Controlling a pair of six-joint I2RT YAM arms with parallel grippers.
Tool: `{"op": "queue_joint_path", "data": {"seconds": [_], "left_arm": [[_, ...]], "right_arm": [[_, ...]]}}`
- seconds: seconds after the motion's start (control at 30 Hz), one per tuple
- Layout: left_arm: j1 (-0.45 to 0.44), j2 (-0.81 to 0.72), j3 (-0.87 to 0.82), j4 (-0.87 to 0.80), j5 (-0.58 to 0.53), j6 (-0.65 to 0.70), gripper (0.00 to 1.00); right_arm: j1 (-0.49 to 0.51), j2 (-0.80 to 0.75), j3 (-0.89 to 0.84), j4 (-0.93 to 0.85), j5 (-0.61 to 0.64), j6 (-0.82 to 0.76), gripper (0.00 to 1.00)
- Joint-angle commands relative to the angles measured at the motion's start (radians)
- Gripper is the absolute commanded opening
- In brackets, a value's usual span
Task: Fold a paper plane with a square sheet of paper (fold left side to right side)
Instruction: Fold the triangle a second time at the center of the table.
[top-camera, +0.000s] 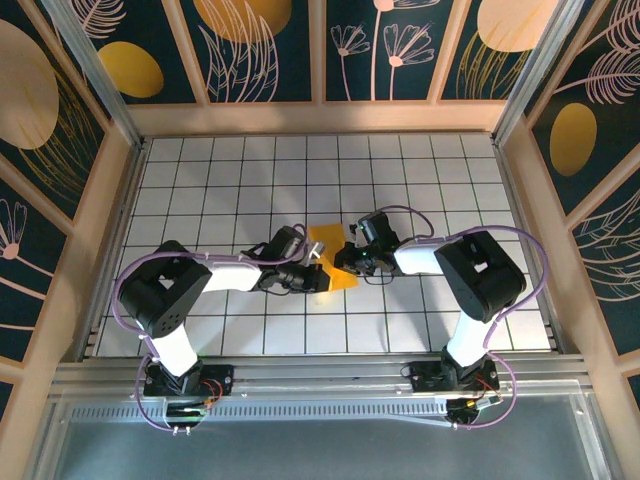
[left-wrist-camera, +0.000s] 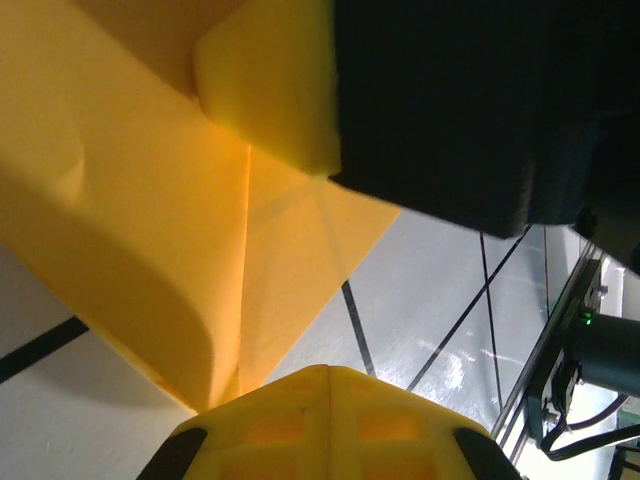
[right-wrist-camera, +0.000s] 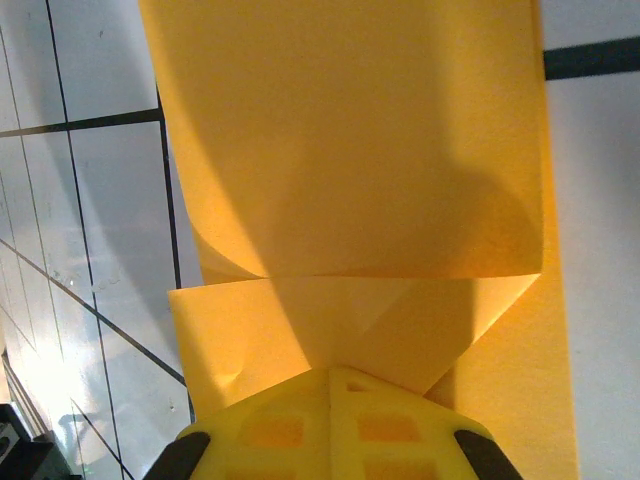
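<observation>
The square sheet of paper (top-camera: 340, 278) is located, partly folded, at the centre of the gridded table (top-camera: 200, 180). It is clamped between the closed left gripper (top-camera: 317, 257) and the closed right gripper (top-camera: 348, 250).

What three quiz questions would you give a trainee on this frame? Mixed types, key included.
1. True or false: the square sheet of paper lies fully flat, with no layer folded over.
2. Where is the sheet? A: between the left hand and the right hand. B: against the far wall. C: beside the right arm's base.
3. Fill in: both hands' jaws are ____.
Key: 1 false, the right wrist view shows one layer lying over another. 2 A. 3 shut.
</observation>
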Motion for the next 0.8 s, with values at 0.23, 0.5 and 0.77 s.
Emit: {"op": "queue_joint_path", "data": {"seconds": [0.23,0.5,0.77], "left_arm": [[0.000,0.045,0.021,0.002,-0.009,0.001,0.03],[-0.001,0.062,0.018,-0.016,-0.015,0.018,0.03],[-0.001,0.080,0.020,-0.021,-0.023,0.022,0.03]], "right_arm": [[0.007,0.031,0.015,-0.060,0.030,-0.016,0.00],[0.007,0.029,0.025,-0.068,0.032,-0.018,0.00],[0.007,-0.009,0.057,-0.087,0.027,-0.022,0.00]]}}
